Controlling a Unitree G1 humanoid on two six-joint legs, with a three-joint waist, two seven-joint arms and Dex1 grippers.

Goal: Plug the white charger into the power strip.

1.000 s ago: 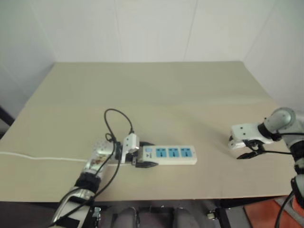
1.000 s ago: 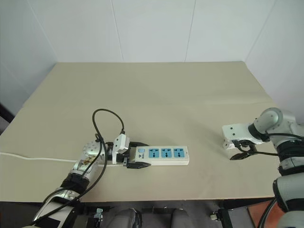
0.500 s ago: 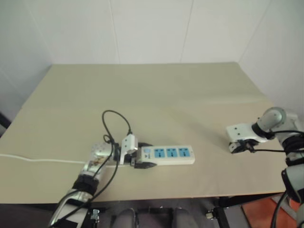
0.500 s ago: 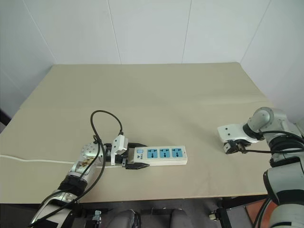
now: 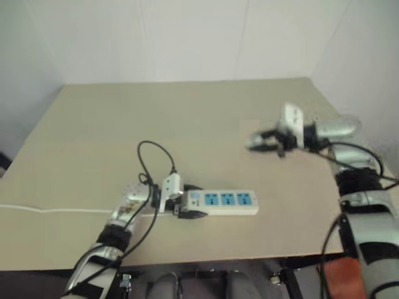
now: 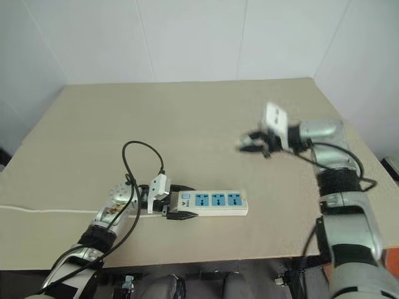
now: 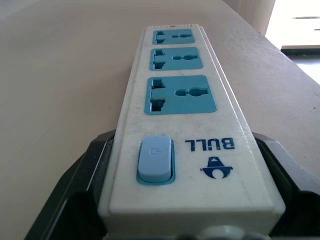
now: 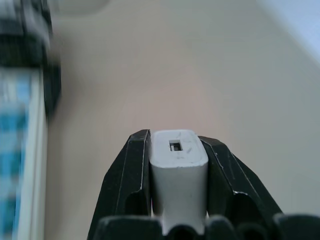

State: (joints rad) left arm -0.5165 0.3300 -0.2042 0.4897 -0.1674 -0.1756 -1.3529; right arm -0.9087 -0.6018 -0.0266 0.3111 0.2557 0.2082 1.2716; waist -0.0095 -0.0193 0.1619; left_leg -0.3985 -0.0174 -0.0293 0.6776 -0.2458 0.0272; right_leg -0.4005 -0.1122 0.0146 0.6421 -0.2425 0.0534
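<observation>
The power strip [image 5: 221, 202] lies flat near the table's front, a white bar with three blue sockets [image 7: 181, 95]. My left gripper [image 5: 184, 207] is shut on its switch end, one black finger [image 7: 75, 200] on each long side. My right gripper [image 6: 249, 144] hangs in the air above the table, to the right of and beyond the strip, pointing left. It is shut on the white charger [image 8: 179, 165], which stands between its two fingers [image 8: 132, 165] with its port end facing the wrist camera. The strip appears blurred at the edge of the right wrist view [image 8: 20, 150].
The beige table [image 5: 187, 118] stands against white walls at the back and right. The strip's thin white cable [image 5: 56, 210] runs left along the table. A black cable loop [image 5: 156, 152] rises over my left wrist.
My right gripper shut low at the table's right edge, then rose and swung left over the table with the charger in it. The left gripper and the strip stayed put.
</observation>
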